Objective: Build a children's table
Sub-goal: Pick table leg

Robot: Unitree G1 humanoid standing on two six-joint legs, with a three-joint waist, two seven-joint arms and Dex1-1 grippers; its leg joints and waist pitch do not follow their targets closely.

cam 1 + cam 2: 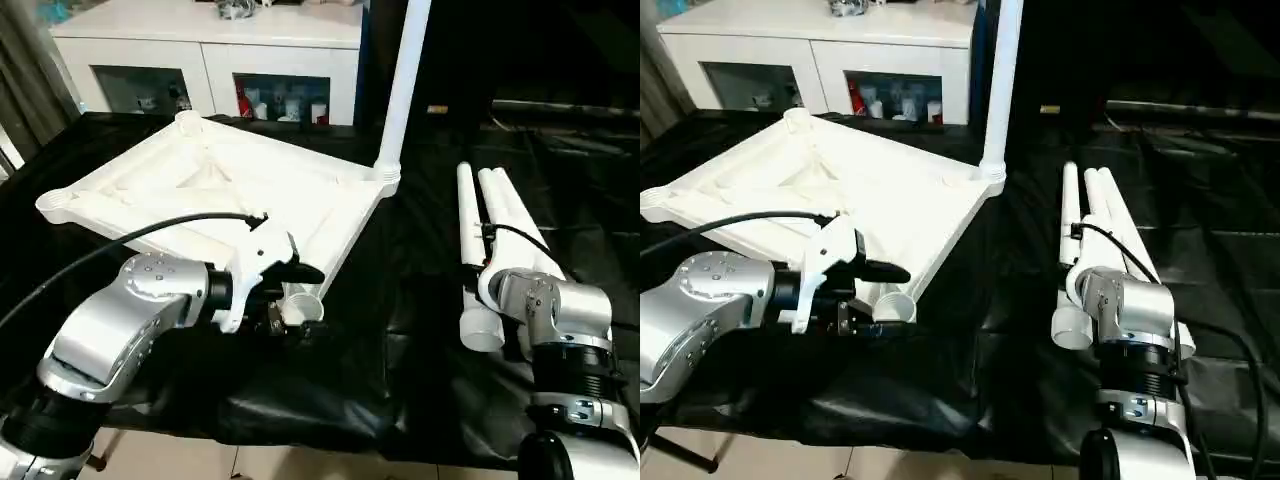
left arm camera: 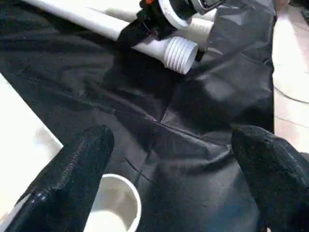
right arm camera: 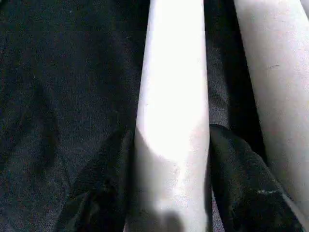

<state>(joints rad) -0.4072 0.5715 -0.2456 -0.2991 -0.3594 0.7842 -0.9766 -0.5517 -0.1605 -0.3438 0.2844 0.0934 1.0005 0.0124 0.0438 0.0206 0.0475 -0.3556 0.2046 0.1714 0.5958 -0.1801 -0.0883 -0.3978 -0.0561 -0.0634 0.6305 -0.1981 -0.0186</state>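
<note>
The white table top [image 1: 200, 190] lies upside down on black cloth, ribs up. One leg [image 1: 405, 80] stands upright in its far right corner socket. My left gripper [image 2: 174, 145] hovers open at the near right corner socket [image 2: 116, 203], with one finger [image 2: 72, 179] beside the rim. Three loose legs [image 1: 510, 215] lie side by side on the right. My right gripper [image 3: 171, 140] is shut on the leftmost leg [image 3: 174, 72], which rests on the cloth. That leg's threaded end [image 2: 179, 52] points toward the near edge.
A white glass-door cabinet [image 1: 210, 50] stands behind the work surface. Wrinkled black cloth [image 1: 410, 300] covers the strip between the table top and the loose legs. The cloth's front edge [image 1: 300, 430] drops to a pale floor.
</note>
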